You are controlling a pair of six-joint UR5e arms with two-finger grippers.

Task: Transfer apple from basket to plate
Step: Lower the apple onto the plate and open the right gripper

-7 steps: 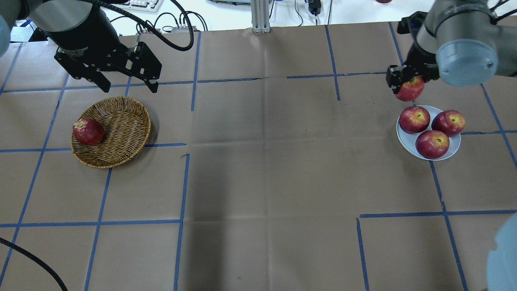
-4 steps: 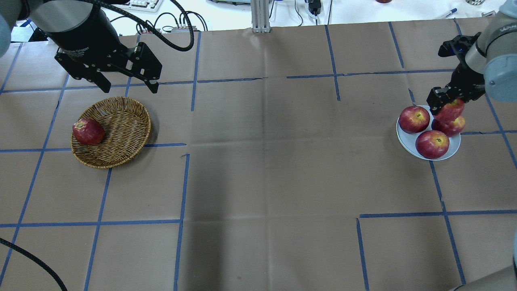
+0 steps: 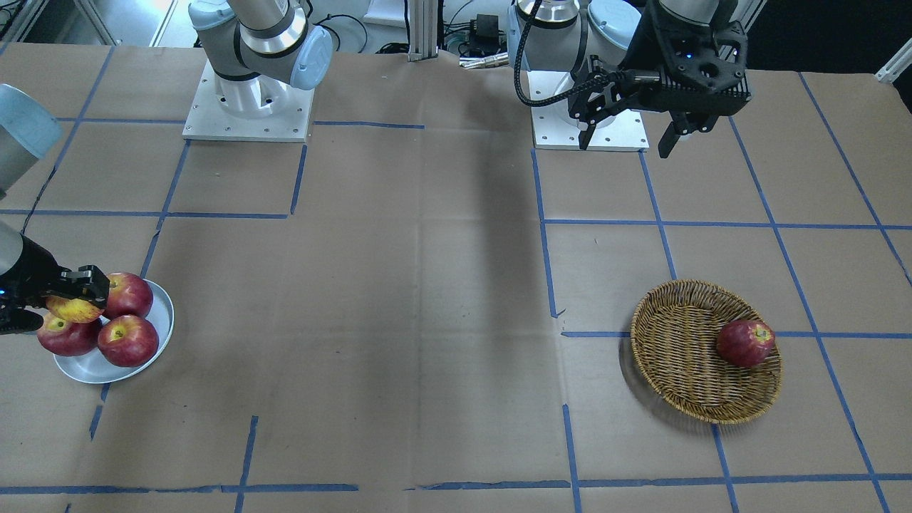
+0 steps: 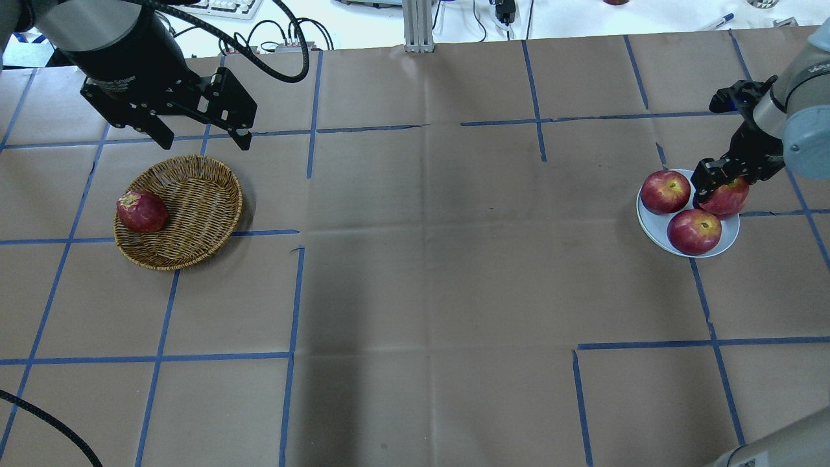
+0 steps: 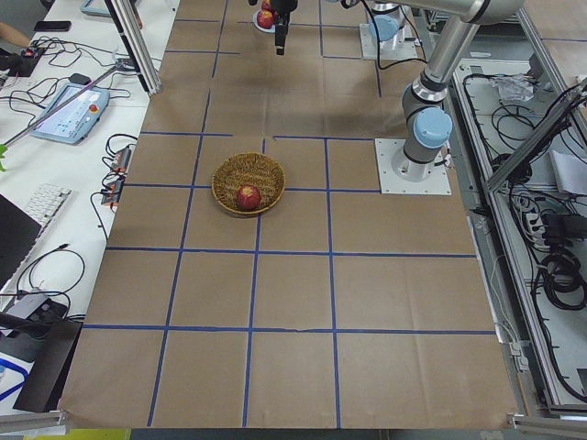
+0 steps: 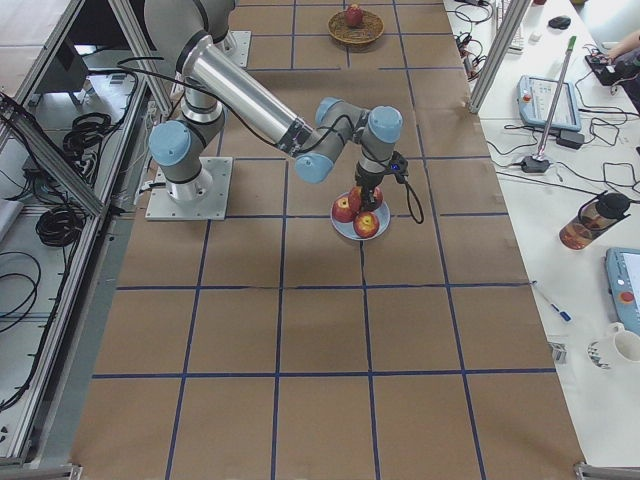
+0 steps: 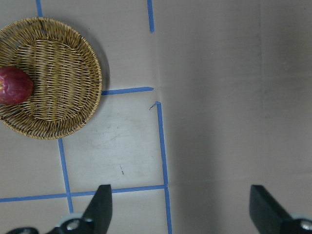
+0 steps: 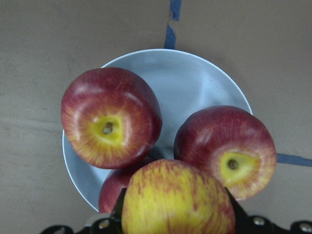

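My right gripper point(image 4: 716, 185) is shut on the pale yellow-streaked apple point(image 4: 729, 200) and holds it low over the right side of the grey-white plate point(image 4: 650, 225). In the right wrist view the apple point(image 8: 178, 200) fills the bottom centre, above the plate point(image 8: 195, 78). It seems to rest on one of three dark red apples. The front-facing view shows the apple point(image 3: 73, 310) in the gripper point(image 3: 78, 296). The wicker basket point(image 4: 194, 194) lies at the left. My left gripper point(image 4: 203, 139) is open and empty, just beyond the basket.
Two dark red apples point(image 4: 664, 191) point(image 4: 694, 230) show fully on the plate; the third is mostly covered point(image 8: 113, 195). One dark red apple point(image 4: 141, 211) lies at the basket's left side. Brown paper with blue tape lines covers the table point(image 4: 421, 259).
My right gripper carried the pale apple from beyond the plate's left edge to over its right side and lowered it onto the dark apple there. The left gripper barely shifted.
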